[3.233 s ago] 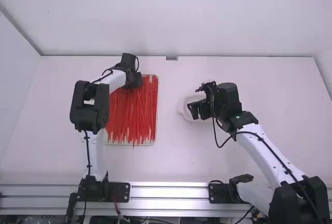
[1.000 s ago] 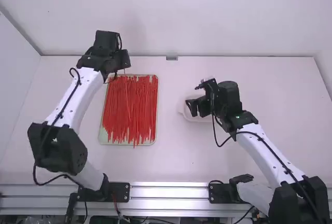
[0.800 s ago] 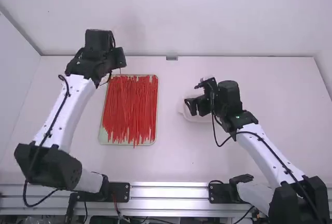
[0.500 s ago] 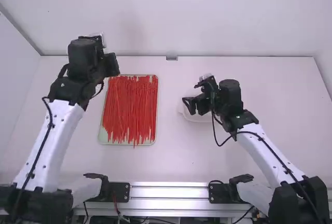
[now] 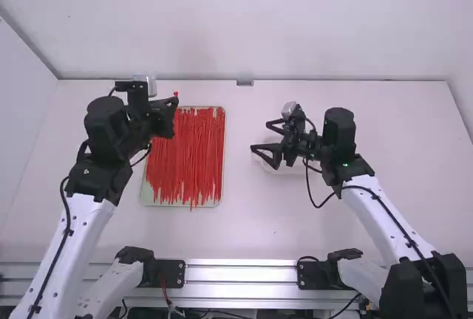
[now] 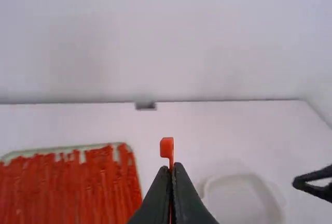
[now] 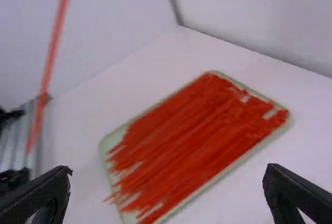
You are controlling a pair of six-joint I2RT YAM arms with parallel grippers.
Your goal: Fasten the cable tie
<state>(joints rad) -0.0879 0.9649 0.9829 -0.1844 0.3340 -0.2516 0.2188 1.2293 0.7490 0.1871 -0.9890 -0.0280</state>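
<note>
A pale green tray [image 5: 217, 116] left of the table's middle holds a heap of red cable ties [image 5: 188, 156]. My left gripper [image 5: 168, 112] hangs raised over the tray's far left part, shut on one red cable tie [image 5: 176, 95]. In the left wrist view the tie's head [image 6: 166, 148] sticks out just past the closed fingertips [image 6: 171, 166]. Its long strap [image 7: 52, 58] dangles in the right wrist view. My right gripper [image 5: 264, 142] is open, held above a white dish [image 5: 281, 166] and turned toward the tray, with nothing between its fingers [image 7: 41, 193].
The white dish [image 6: 241, 198] lies right of the tray [image 6: 62, 150]. A small grey fitting [image 5: 244, 82] sits at the table's far edge. Bare white tabletop stretches to the right of the dish and in front of the tray.
My left arm rose from the tray's far end and swung up toward the camera with one tie in its gripper. The right gripper lifted, turned toward the tray and stayed wide open.
</note>
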